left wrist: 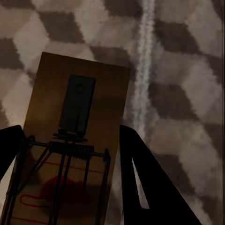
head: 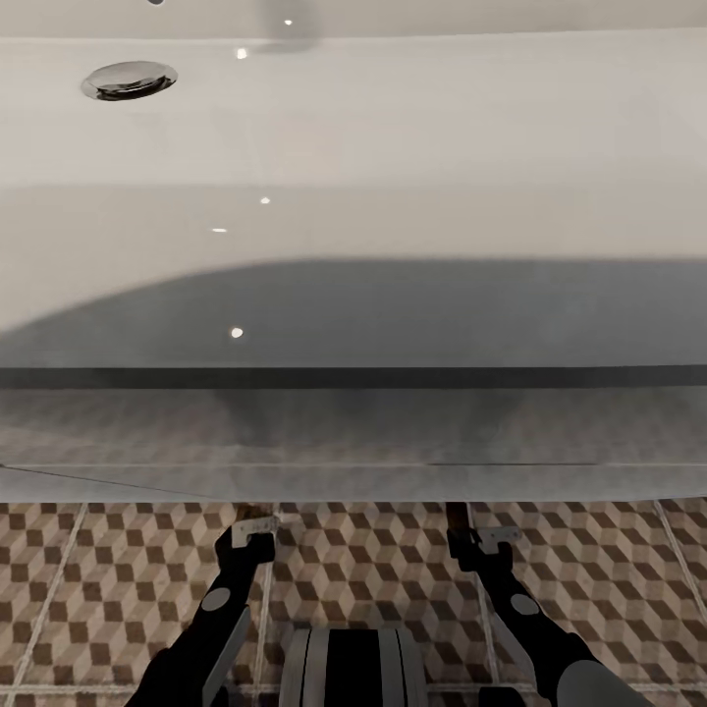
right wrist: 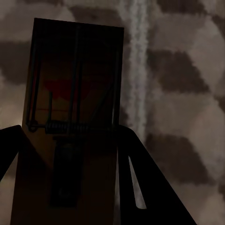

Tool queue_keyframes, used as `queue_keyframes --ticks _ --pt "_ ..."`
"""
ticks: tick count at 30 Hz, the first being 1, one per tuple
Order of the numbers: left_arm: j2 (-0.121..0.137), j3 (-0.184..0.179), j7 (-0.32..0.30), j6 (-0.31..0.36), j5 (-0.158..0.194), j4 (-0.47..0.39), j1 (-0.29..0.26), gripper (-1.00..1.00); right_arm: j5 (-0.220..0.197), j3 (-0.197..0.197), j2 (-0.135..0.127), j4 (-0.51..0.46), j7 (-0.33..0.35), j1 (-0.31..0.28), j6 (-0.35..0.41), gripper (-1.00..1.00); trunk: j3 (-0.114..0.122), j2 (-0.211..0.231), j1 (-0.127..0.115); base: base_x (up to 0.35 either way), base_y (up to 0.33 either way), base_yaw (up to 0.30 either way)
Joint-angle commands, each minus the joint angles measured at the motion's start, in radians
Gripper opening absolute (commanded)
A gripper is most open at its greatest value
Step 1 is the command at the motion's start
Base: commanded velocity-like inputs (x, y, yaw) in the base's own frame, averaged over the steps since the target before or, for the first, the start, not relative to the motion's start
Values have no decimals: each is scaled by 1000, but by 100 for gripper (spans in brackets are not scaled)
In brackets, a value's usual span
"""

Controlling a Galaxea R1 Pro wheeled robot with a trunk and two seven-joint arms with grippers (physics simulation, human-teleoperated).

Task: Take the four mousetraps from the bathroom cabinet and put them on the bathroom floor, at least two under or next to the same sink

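Wooden mousetraps [left wrist: 70, 140] [right wrist: 75, 122] — flat, wire-sprung — between both grippers' fingers.

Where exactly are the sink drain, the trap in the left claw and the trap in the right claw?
sink drain [head: 129, 80]: head view, on its chrome cap.
left mousetrap [left wrist: 105, 86]: left wrist view, on bare board beside the dark plate.
right mousetrap [right wrist: 77, 51]: right wrist view, on the board's upper part.

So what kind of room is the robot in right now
Most likely a bathroom. A wide white basin with a round chrome drain spans the head view, and the floor below has tiles printed with a brown and cream cube pattern and pale grout lines.
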Motion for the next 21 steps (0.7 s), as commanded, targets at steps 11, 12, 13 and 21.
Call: queue_keyframes --ticks 11,12,13,21 --pt "7 0 -25 -4 10 -6 -26 -100 -13 8 -5 0 -1 0 -46 -100 0 0 0 0 0 0" --pt "7 1 -27 -4 9 -6 -26 -100 -13 8 -6 0 -1 0 -47 -100 0 0 0 0 0 0" --pt "8 1 -31 -3 10 -6 -27 -100 -13 8 -6 0 -1 0 -48 -100 0 0 0 0 0 0" --pt "-1 1 -36 -2 9 -5 -27 -100 -13 8 -6 -1 0 -1 -48 -100 0 0 0 0 0 0"
